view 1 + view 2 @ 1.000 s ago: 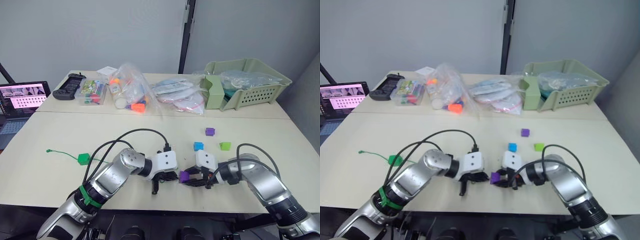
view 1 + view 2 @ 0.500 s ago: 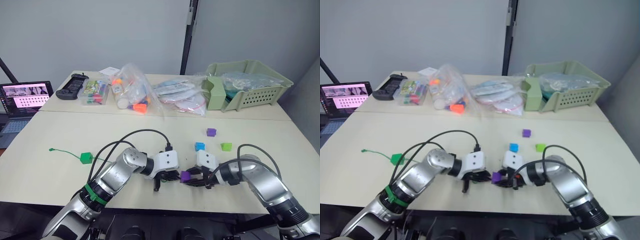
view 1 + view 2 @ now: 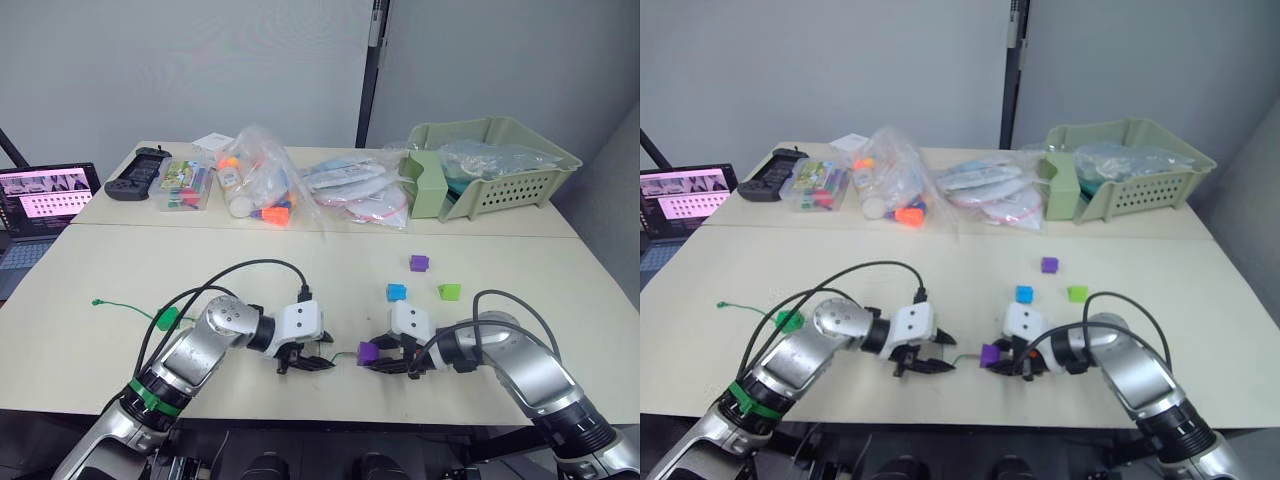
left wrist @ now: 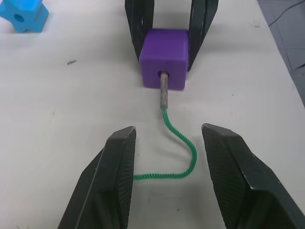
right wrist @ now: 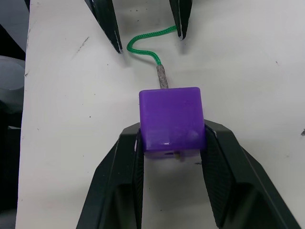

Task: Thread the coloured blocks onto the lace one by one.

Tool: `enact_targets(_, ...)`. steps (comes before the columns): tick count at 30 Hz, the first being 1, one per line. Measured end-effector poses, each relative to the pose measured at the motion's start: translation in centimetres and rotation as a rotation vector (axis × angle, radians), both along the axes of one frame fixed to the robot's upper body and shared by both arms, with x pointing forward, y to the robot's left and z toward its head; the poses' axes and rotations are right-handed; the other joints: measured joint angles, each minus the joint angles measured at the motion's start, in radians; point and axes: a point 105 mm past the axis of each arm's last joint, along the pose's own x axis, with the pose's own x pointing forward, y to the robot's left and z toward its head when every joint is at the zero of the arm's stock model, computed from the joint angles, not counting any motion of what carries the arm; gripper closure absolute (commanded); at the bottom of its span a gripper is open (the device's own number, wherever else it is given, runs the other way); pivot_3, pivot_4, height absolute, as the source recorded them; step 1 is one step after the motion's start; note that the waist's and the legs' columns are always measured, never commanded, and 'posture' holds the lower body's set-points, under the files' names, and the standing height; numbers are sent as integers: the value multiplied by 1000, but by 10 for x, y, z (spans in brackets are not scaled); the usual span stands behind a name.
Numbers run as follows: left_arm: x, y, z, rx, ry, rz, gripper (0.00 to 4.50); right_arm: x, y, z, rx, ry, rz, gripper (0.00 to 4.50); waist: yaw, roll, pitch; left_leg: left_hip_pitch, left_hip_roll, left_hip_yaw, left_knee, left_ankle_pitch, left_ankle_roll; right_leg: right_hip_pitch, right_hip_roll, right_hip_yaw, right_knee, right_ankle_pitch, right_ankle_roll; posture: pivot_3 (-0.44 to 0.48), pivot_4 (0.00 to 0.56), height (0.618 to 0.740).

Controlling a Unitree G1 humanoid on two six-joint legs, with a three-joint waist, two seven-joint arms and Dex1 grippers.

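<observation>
The right pincer clamps the light, rigid purple block on the tabletop, the limp lace entering by its stiff tip, best pinched there, between the spread-open left pincer.

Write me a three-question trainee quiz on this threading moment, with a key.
1. True or false: the lace's stiff tip sits in the hole of the purple block.
2. Which gripper clamps that block? A) left gripper B) right gripper
3. Fill in: besides the blue block and the light green block, a second ____ block lies loose on the table.

Key: 1 true; 2 B; 3 purple.
</observation>
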Motion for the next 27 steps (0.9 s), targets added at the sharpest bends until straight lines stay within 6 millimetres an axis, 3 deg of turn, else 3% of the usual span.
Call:
enact_targets(1, -1, -1, -1, -8, 6, 2, 2171, 0, 0, 0, 0, 0, 0, 3346, 0, 0, 0, 0, 0, 0, 0, 0, 0, 0, 0, 0, 0, 0, 0, 0, 150, 740)
enact_targets(8, -2, -19, -1, -69, 8, -5, 4351, -1, -1, 0, 5, 8, -10, 3346, 1, 0, 0, 0, 0, 0, 0, 0, 0, 0, 0, 0, 0, 0, 0, 0, 150, 740)
enact_targets(9, -2, -20, -1, -70, 7, 3, 4500, -2, -1, 0, 4, 9, -9, 3346, 1, 0, 0, 0, 0, 0, 0, 0, 0, 0, 0, 0, 0, 0, 0, 0, 150, 740)
enact_targets(19, -2, -21, -4, -59, -7, -13, 4500, -5, 0, 1, 8, 18, -12, 3346, 2, 0, 0, -1, 0, 0, 0, 0, 0, 0, 0, 0, 0, 0, 0, 0, 150, 740)
enact_targets(27, 0, -41, 0, -65, -22, -56, 4500, -5, 1, 1, 5, 13, -23, 3346, 2, 0, 0, -1, 0, 0, 0, 0, 0, -1, 0, 0, 0, 0, 0, 0, 150, 740)
